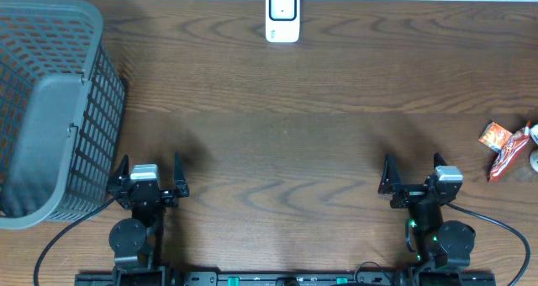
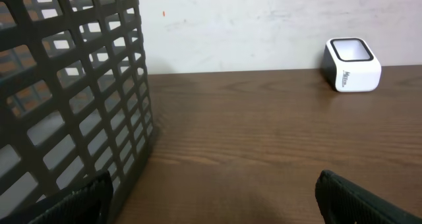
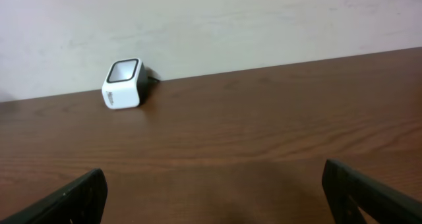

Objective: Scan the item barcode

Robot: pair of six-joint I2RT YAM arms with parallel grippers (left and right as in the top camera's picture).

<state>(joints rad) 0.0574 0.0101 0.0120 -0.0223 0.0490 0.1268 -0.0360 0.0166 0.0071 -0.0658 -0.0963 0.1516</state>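
Note:
The white barcode scanner stands at the table's far edge, centre; it also shows in the left wrist view and the right wrist view. Small snack items lie at the right edge of the table: an orange packet and a red wrapper. Neither wrist view shows them. My left gripper rests open and empty near the front left. My right gripper is open and empty near the front right, about a hand's width left of the packets.
A dark grey mesh basket stands at the left, close beside my left gripper. A white object is cut off by the right frame edge. A pale wall runs behind the table.

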